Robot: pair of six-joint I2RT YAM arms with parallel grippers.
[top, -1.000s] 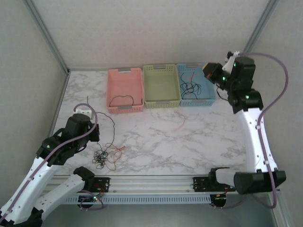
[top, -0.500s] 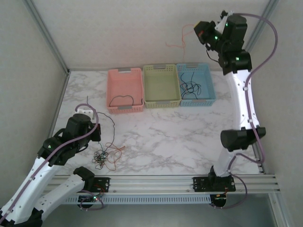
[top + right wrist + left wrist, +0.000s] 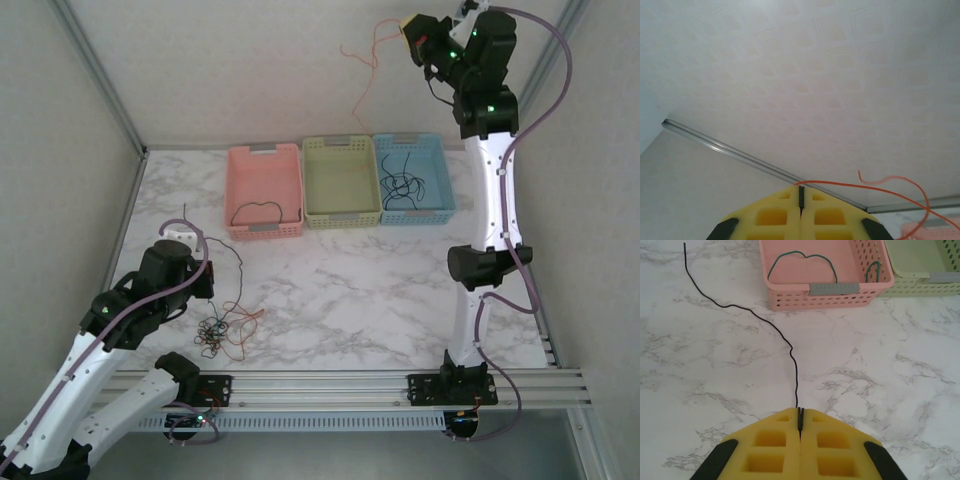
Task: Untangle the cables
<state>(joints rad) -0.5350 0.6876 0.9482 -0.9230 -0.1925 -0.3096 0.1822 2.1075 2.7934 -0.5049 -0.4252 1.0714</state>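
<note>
Upper right of the top view, our right gripper (image 3: 410, 30) pinches shut on a thin orange-red wire (image 3: 362, 62), held high so it hangs free; lower left, our left gripper (image 3: 800, 416) is shut on nothing, above a thin black wire (image 3: 756, 316) that runs to the knotted clump of thin cables (image 3: 214, 333) on the marble table (image 3: 400, 300).

Three baskets (image 3: 265, 230) (image 3: 341, 218) (image 3: 415, 215); two arms (image 3: 130, 310) (image 3: 497, 190); two pincers (image 3: 800, 414) (image 3: 801, 192); one cable clump (image 3: 213, 333).

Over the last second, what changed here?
The right gripper, shut on the orange cable, swung up from beside the blue basket, lifting the cable into the air. The left gripper, shut and empty, and the knotted clump stayed put.
</note>
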